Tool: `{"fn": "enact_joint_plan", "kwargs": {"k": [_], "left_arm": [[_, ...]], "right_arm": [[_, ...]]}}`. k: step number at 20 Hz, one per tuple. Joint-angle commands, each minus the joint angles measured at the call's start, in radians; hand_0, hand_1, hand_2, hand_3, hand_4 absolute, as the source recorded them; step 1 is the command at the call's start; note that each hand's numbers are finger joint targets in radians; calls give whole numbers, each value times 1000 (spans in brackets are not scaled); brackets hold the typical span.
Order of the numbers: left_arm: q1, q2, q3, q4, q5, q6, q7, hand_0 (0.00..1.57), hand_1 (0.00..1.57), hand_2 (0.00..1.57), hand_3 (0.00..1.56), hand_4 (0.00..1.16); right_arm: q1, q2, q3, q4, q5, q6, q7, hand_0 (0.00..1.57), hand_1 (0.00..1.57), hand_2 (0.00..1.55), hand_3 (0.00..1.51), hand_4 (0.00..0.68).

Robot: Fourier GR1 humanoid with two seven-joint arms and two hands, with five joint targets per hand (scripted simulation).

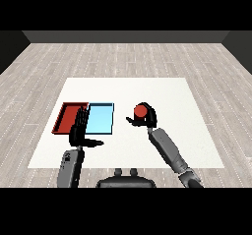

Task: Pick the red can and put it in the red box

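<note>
The red can stands upright in my right hand, whose fingers and thumb curl round it, right of the trays near the table's middle. The red tray lies at the left of the table, touching the light blue tray on its right. My left hand hovers over the near edge where the two trays meet, fingers straight and thumb pointing right, holding nothing.
The white table stretches wide behind and to the right of the trays. Around it lies a grey wooden floor.
</note>
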Motion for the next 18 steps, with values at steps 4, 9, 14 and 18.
{"fn": "enact_joint_plan", "kwargs": {"k": [4, 9, 14, 18], "left_arm": [[-50, -22, -161, -49, -73, 104, 158, 0, 0, 0, 0, 0], [-52, -22, -156, -44, -91, 121, 150, 0, 0, 0, 0, 0], [-154, -23, -197, 89, -72, 135, 173, 0, 0, 0, 0, 0], [-128, -23, -340, 84, -111, 273, 186, 0, 0, 0, 0, 0]], "right_arm": [[9, 27, -6, -138, 78, -38, 52, 1482, 1482, 1429, 1392, 636], [15, 64, -32, -189, 180, -41, 114, 1449, 1449, 1407, 1384, 636], [7, 99, -52, -209, 181, -13, 79, 1428, 1428, 1411, 1387, 629], [126, 65, -61, -318, 194, 38, 47, 1436, 1436, 1427, 1397, 632]]}}
